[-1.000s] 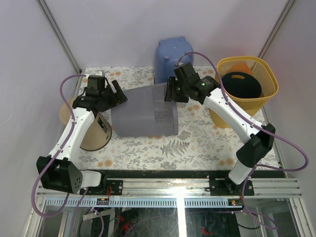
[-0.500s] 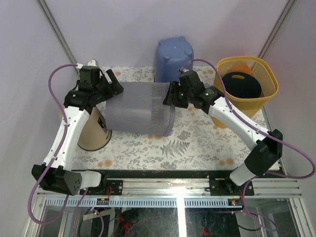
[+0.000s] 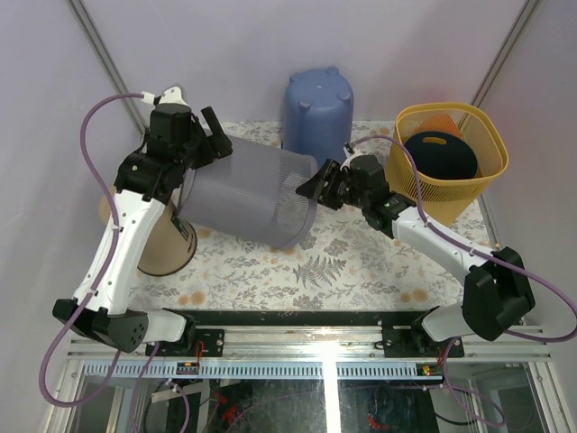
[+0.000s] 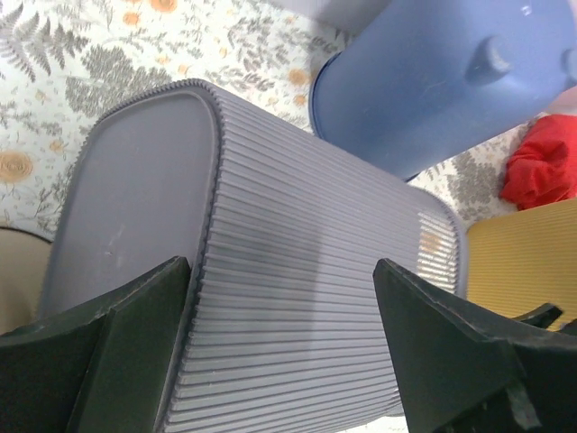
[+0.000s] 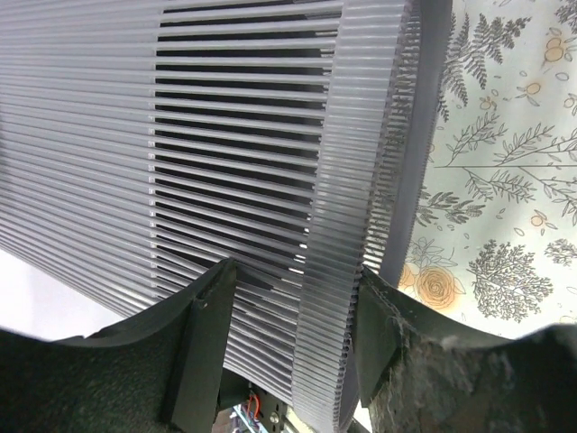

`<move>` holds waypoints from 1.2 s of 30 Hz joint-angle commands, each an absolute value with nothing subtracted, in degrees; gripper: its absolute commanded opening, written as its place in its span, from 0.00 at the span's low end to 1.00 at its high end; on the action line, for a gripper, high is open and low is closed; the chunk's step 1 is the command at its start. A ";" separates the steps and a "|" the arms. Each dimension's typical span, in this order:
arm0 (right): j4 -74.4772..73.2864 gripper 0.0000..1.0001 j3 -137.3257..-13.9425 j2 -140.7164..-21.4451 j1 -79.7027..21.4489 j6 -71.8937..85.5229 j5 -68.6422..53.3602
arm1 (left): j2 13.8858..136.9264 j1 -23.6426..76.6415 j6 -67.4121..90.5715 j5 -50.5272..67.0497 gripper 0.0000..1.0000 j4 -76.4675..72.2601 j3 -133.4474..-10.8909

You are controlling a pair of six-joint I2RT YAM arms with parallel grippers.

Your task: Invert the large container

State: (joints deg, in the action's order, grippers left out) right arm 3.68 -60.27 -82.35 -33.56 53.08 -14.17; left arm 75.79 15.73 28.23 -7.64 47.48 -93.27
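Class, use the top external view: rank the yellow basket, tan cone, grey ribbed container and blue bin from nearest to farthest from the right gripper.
1. Grey ribbed container: its rim is between the fingers of the right gripper.
2. Blue bin: just behind the gripper, at the back.
3. Yellow basket: off to the right.
4. Tan cone: far left, beyond the container.

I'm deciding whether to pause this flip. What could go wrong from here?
1. The container is tilted between the arms, and the right gripper pinches only its thin slatted rim, so it may slip or flex loose.
2. The left gripper straddles a base corner. Whether it grips firmly is unclear, so that end could drop.
3. The blue bin stands close behind, and swinging the container over might knock it.
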 commanded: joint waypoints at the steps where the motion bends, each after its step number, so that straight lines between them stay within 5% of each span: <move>1: 20.24 0.57 -56.32 -79.82 -35.75 57.50 -24.94 | 78.13 22.32 31.19 -1.37 0.80 45.67 -98.03; 21: 46.65 0.57 -31.56 -73.92 -32.52 67.52 -26.83 | 86.02 36.07 32.17 -11.92 0.79 49.58 -108.16; 36: 50.58 0.58 -27.12 -76.37 -32.52 67.93 -29.42 | 86.40 39.27 32.83 -13.24 0.79 49.62 -107.99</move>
